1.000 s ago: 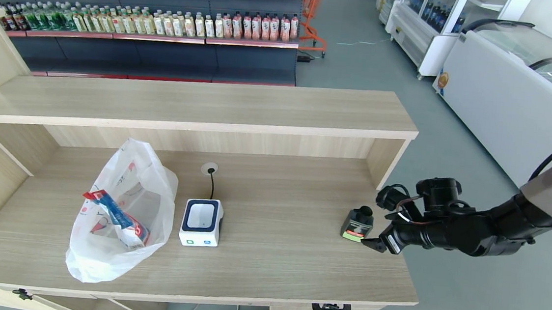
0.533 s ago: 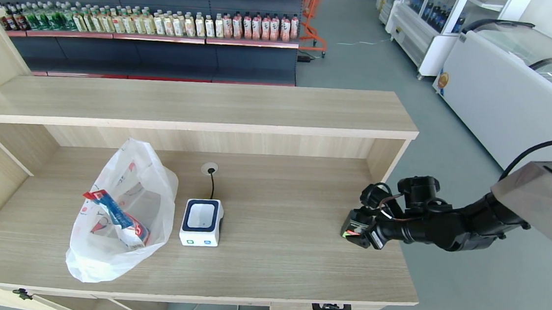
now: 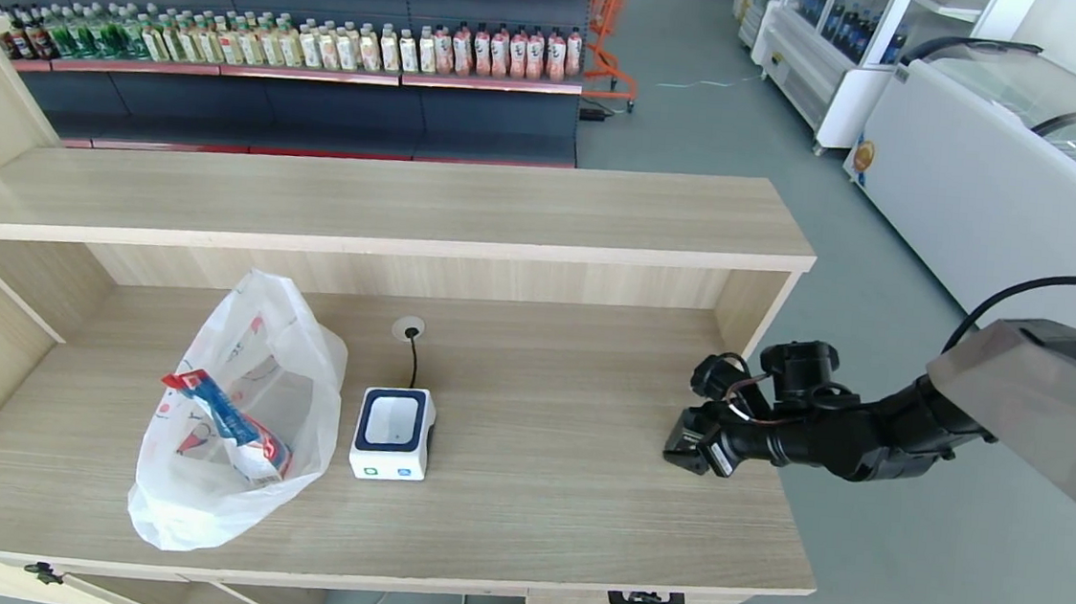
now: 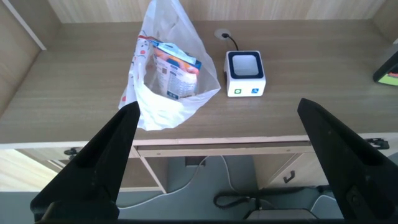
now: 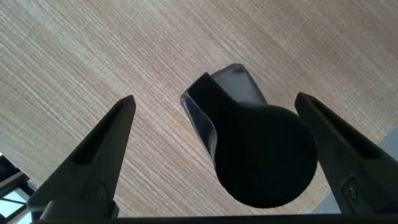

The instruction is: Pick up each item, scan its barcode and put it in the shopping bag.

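A small dark bottle [image 5: 261,155] with a round black cap stands near the counter's right edge. My right gripper [image 3: 688,443] is open around it, one finger on each side, and hides most of it in the head view. The white shopping bag [image 3: 232,412] stands open at the counter's left with a red, blue and white packet [image 3: 235,432] inside. The white barcode scanner [image 3: 392,430] sits just right of the bag. My left gripper [image 4: 219,107] hangs open and holds nothing, in front of the counter's front edge, looking down on the bag [image 4: 168,81] and scanner [image 4: 245,65].
The wooden counter [image 3: 532,494] has a raised back shelf [image 3: 392,204] and a side wall at its right rear. A cable runs from the scanner to a grommet [image 3: 409,330]. Bare counter lies between scanner and bottle. Drink shelves and freezers stand behind.
My right arm moved left towards the bottle; its open fingers, beside the bottle a second ago, now stand around it. Bag, scanner and bottle stayed put.
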Available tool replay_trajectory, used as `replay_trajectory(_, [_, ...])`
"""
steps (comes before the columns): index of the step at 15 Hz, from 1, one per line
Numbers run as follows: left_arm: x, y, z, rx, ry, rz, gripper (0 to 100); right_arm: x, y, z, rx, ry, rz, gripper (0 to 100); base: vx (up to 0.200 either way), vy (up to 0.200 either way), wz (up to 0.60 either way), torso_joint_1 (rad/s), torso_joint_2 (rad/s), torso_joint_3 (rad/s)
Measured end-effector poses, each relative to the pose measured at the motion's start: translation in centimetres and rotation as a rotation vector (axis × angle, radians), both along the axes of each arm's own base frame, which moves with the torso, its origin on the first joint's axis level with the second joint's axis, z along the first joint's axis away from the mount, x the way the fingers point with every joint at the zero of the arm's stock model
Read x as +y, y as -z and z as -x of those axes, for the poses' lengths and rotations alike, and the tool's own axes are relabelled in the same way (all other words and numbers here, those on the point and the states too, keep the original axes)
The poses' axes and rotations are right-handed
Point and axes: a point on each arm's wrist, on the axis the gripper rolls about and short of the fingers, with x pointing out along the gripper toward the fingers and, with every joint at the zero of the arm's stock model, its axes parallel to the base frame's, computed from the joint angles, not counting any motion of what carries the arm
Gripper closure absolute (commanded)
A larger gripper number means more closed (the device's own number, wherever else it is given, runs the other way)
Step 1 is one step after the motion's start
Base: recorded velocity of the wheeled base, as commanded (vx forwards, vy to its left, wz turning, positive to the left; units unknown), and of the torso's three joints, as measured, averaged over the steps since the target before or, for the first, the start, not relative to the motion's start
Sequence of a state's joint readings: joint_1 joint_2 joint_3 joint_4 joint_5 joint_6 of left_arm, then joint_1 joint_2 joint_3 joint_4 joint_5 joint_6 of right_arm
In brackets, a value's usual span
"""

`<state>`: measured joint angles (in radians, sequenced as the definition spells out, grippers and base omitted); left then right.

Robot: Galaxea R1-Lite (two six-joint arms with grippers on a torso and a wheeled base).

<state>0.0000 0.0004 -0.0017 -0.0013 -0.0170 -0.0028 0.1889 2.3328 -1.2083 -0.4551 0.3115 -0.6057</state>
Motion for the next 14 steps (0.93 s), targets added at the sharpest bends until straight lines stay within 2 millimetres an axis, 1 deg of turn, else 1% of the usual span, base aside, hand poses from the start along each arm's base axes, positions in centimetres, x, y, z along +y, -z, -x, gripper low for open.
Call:
replay_trajectory(2, [0.0,0.0,0.0,0.000,0.000,0.000,0,0.5,0.2,-0.2,-0.001,-0.015,-0.006,0,0.000,0.000,0.00,0.000,0.00,0.000])
replay_trajectory(3, [0.0,0.0,0.0,0.000,0.001,0.000,0,0.6,0.4,-0.4,-0.001,-0.019,-0.006,100,0.000,0.000,0.00,0.000,0.00,0.000])
replay_trajectory(10, [0.0,0.0,0.0,0.000,0.000,0.000,0,1.0,0.9,-1.2,-0.013,-0.025,-0.010,100,0.000,0.000,0.00,0.000,0.00,0.000])
replay_trajectory(12, [0.0,0.0,0.0,0.000,0.001,0.000,0,1.2,0.6,-1.2,-0.026,-0.041,-0.025,100,0.000,0.000,0.00,0.000,0.00,0.000])
replay_trajectory(14, [0.0,0.0,0.0,0.000,0.000,0.000,0,1.1,-0.2,-0.9,-0.045,-0.046,-0.042,100,0.000,0.000,0.00,0.000,0.00,0.000])
